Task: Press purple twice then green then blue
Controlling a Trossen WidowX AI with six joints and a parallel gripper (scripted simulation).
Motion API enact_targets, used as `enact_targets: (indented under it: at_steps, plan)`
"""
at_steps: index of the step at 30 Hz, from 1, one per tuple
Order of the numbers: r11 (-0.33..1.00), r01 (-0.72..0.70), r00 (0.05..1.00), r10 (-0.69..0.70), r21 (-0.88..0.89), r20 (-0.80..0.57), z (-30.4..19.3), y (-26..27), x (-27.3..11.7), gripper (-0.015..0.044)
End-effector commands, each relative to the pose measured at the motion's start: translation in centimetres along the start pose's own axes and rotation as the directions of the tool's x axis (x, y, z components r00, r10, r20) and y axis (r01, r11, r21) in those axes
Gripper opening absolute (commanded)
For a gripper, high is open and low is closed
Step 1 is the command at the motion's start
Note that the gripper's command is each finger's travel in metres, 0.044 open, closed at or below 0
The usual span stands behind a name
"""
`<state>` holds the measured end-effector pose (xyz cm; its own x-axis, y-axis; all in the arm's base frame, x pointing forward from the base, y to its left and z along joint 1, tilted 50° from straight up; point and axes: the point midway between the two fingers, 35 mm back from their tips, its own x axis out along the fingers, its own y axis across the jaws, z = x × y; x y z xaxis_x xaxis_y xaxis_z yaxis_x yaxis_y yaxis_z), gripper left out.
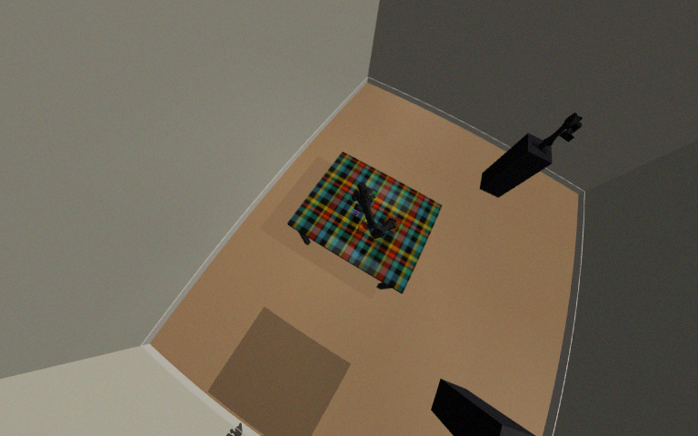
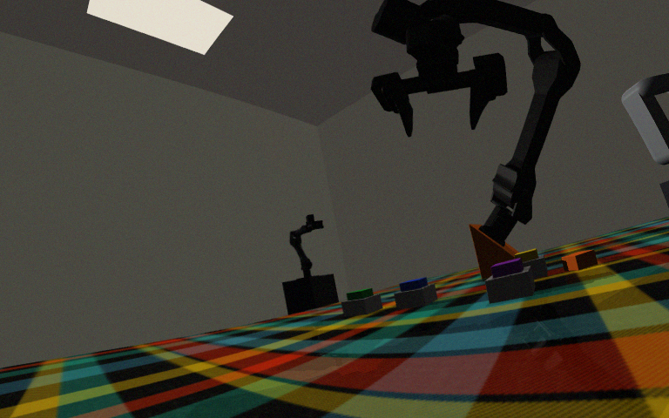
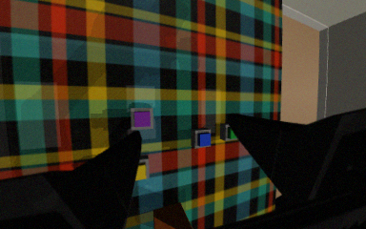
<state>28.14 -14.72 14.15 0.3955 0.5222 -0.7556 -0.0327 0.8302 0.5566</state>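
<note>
The purple button (image 2: pixel 507 267) (image 3: pixel 142 119) (image 1: pixel 355 212) sits on a grey base, raised. The green button (image 2: pixel 359 293) (image 3: pixel 233 133) (image 1: pixel 373 193) is partly hidden by a fingertip in the wrist view. The blue button (image 2: pixel 413 284) (image 3: pixel 205 139) stands between the purple and green ones in the wrist view. My gripper (image 2: pixel 441 131) (image 3: pixel 185 126) is open and empty, pointing down high above the table and touching no button. In the top view the arm hides much of the blue button.
A yellow button (image 2: pixel 526 254) (image 3: pixel 140 172) stands behind the purple one in the exterior view. An orange block (image 2: pixel 579 259) lies to its right. An orange wedge-shaped piece (image 2: pixel 485 253) is at the arm's base. All stand on a plaid table (image 1: pixel 406 257).
</note>
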Motion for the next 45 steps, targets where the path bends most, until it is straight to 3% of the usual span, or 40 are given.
enact_targets:
  at_steps: [1, 11, 17, 26, 45]
  plan:
    - [0.972, -0.169, 0.961, 0.198, 0.161, -0.19, -0.8, 3.4, 5.7, 0.04]
    - [0.954, -0.2, 0.933, 0.254, 0.221, -0.253, -1.3, 4.5, 7.4, 0.04]
    - [0.954, -0.202, 0.933, 0.256, 0.221, -0.251, -2.8, 6.1, 12.9, 0.0242]
    - [0.954, -0.203, 0.933, 0.257, 0.221, -0.251, -2.9, 6.2, 13.1, 0.002]
    - [0.954, -0.203, 0.933, 0.256, 0.221, -0.251, -3.1, 6.5, 14.3, 0.002]
